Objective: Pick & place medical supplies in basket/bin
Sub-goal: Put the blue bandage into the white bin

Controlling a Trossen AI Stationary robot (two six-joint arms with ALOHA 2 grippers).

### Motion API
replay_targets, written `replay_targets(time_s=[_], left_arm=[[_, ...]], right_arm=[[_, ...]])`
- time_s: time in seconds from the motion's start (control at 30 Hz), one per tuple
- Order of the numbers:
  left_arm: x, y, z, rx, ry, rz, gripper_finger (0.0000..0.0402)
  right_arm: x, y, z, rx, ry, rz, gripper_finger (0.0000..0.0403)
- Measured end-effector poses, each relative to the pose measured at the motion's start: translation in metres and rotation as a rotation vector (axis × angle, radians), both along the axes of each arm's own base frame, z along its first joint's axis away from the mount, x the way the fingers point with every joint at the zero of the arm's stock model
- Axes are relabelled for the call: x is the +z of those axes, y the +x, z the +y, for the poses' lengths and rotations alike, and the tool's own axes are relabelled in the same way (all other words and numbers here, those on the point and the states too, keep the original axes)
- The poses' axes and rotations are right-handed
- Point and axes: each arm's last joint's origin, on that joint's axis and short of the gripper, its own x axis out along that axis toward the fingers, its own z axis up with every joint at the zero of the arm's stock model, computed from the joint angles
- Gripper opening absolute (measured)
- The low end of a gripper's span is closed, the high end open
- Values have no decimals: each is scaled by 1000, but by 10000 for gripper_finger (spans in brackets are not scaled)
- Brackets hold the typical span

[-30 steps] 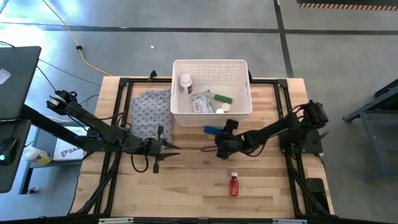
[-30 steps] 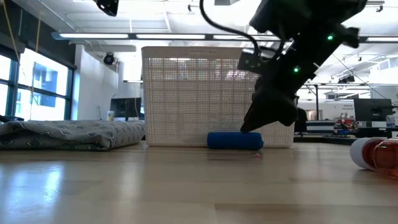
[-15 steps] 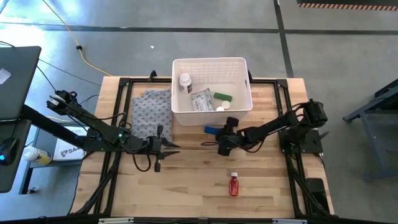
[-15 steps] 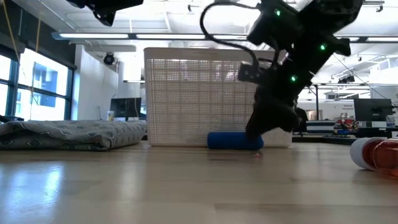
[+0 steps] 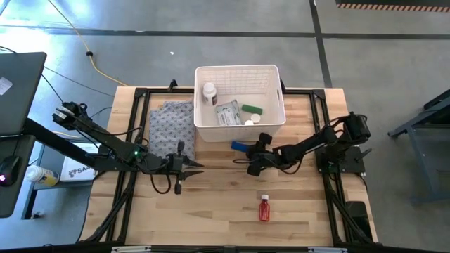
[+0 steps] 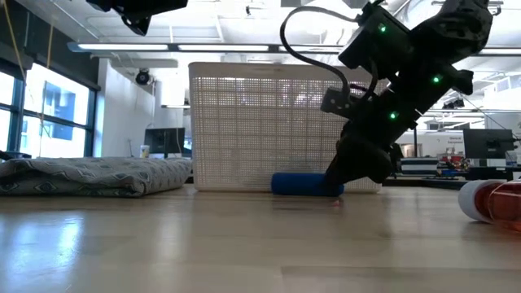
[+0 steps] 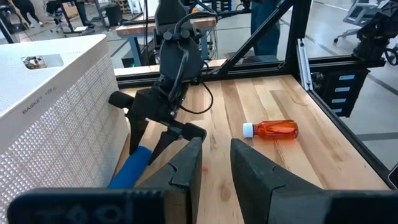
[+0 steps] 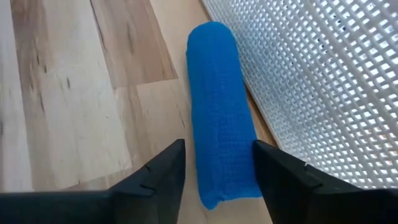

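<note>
Blue, and lying on the wood just beside the basket's [image 5: 239, 125] near wall, the roll [image 8: 219, 112] is the item in hand. We see the right gripper [image 8: 216, 163] low over the roll's end, its fingers [image 8: 163, 168] spread slightly wider than the roll and closed on nothing yet. In the low view the roll [image 6: 303, 184] rests flat on the table [image 5: 218, 211] with the right gripper [image 6: 358, 167] tilted down toward its right end.

To do this step well, we judge that the fingers should straddle the roll across its width, farther along than the very tip, so that it does not pivot out on closing. The finger nearest the basket needs care, since the roll lies close to the slotted wall and may leave little room. A clear lift over the rim should come before release.

Inside the basket we see a white bottle [image 5: 209, 92], a packet [image 5: 227, 114] and a green tube [image 5: 252, 110]. The red bottle [image 5: 264, 208] lies well apart, nearer the front edge. The left gripper [image 5: 180, 169] waits beside the grey cloth [image 5: 171, 123], fingers slightly apart, empty.
</note>
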Motion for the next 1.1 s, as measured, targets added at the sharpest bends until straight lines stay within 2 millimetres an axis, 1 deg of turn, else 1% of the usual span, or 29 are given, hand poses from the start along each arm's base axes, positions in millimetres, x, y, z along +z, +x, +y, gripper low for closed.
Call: replay_targets(time_s=[0.37,0.47,0.53,0.6,0.7,0.83,1.0,1.1], left_arm=[[-1,0,0,0,4,7,117],[-1,0,0,0,5,9,117],[-1,0,0,0,7,13,117],[-1,0,0,0,7,13,117],[-1,0,0,0,7,13,117],[-1,0,0,-2,7,14,117],[-1,0,0,-8,2,13,117],[-1,0,0,-8,-1,8,117]], right_arm=[[0,-1,0,6,-21,14,131],[1,0,5,39,-53,29,117],[6,2,8,65,-78,31,104],[16,5,12,93,-88,8,90],[37,9,19,136,-79,-55,69],[65,7,30,185,-82,-125,49],[113,-1,43,226,-152,-244,43],[143,-8,46,243,-225,-306,44]])
